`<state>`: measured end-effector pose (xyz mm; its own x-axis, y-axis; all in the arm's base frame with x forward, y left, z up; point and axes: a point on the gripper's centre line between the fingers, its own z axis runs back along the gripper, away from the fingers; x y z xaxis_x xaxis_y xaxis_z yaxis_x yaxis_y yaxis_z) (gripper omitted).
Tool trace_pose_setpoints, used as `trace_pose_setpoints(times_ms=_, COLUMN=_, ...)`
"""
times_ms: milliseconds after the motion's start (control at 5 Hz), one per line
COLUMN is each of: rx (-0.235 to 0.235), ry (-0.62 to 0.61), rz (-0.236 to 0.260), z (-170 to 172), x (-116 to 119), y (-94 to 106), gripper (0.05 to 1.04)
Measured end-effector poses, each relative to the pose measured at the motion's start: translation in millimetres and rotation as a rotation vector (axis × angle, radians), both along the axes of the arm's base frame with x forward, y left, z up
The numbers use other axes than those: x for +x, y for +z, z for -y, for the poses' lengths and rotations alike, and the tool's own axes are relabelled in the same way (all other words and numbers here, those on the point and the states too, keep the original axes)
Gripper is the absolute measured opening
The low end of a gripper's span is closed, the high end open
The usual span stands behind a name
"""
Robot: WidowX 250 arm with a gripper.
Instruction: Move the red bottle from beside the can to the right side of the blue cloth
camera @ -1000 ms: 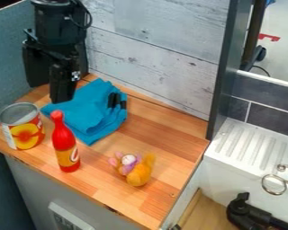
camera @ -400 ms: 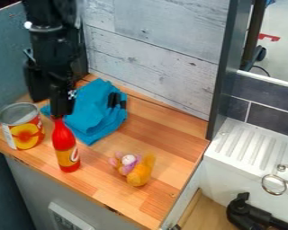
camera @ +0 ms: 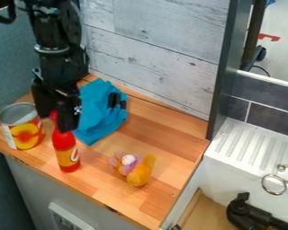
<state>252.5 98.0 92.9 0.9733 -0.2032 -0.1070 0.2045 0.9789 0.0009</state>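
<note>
A wooden desk (camera: 158,143) with four things on it.
A can (camera: 21,128) is at the left, just beside a red bottle (camera: 66,152) standing upright; a folded blue cloth (camera: 100,109) lies behind them, and a small orange-and-purple plush toy (camera: 136,169) is nearer the front right.

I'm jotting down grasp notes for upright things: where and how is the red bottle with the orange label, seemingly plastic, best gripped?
Probably by the slim neck of the red bottle, coming down from above. It stands upright and tapers above its wider body, leaving a narrow part to close across. The silvery metal can with a fruit label stands close beside it, so a low approach from there looks tighter.
</note>
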Motion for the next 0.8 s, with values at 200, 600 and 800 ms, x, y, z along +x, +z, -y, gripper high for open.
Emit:
trace_pose_setpoints(times_ms=200, rx=-0.008, ry=0.021, rz=-0.03, z=-1.5, x=2.9, y=-5.1, gripper=1.0)
trace_pose_setpoints(times_ms=600, rx=-0.014, ry=0.056, rz=-0.073, z=-1.2, x=0.3, y=-8.9, gripper=0.661)
trace_pose_setpoints(times_ms=800, rx=-0.02, ry=0.058, rz=-0.084, z=0.1, x=-0.9, y=-7.9, gripper=0.383)
